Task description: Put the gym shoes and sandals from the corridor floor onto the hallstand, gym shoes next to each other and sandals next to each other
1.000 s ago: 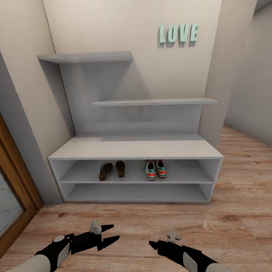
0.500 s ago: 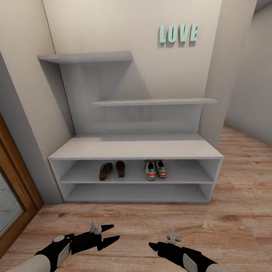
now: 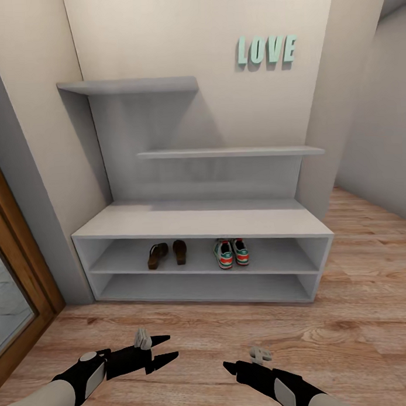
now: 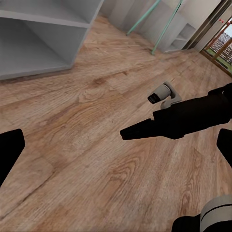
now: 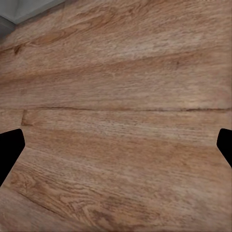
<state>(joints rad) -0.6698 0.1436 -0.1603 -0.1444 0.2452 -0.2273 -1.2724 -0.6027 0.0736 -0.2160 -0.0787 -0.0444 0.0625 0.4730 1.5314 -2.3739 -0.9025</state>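
Observation:
The two sandals (image 3: pixel 168 253) lie side by side on the upper open tier of the white hallstand (image 3: pixel 203 221), left of centre. The two gym shoes (image 3: pixel 232 253) stand together just to their right on the same tier. Both grippers hover low over the corridor floor (image 3: pixel 347 321) in front of the rack. My left gripper (image 3: pixel 167 348) is open with nothing in it. My right gripper (image 3: pixel 230 366) is open too; its fingers (image 5: pixel 9 150) stand wide apart over bare planks. In the left wrist view the right arm (image 4: pixel 193 116) crosses the floor.
A wooden door frame with glass (image 3: pixel 18 279) stands at the left. Staggered grey shelves (image 3: pixel 230 152) and teal LOVE letters (image 3: pixel 267 50) hang above the rack. The lower tier (image 3: pixel 200 288) holds nothing. The corridor opens to the right (image 3: pixel 373 220).
The right gripper has crept very slightly toward me. The shoes, the rack and the left arm stay as they were.

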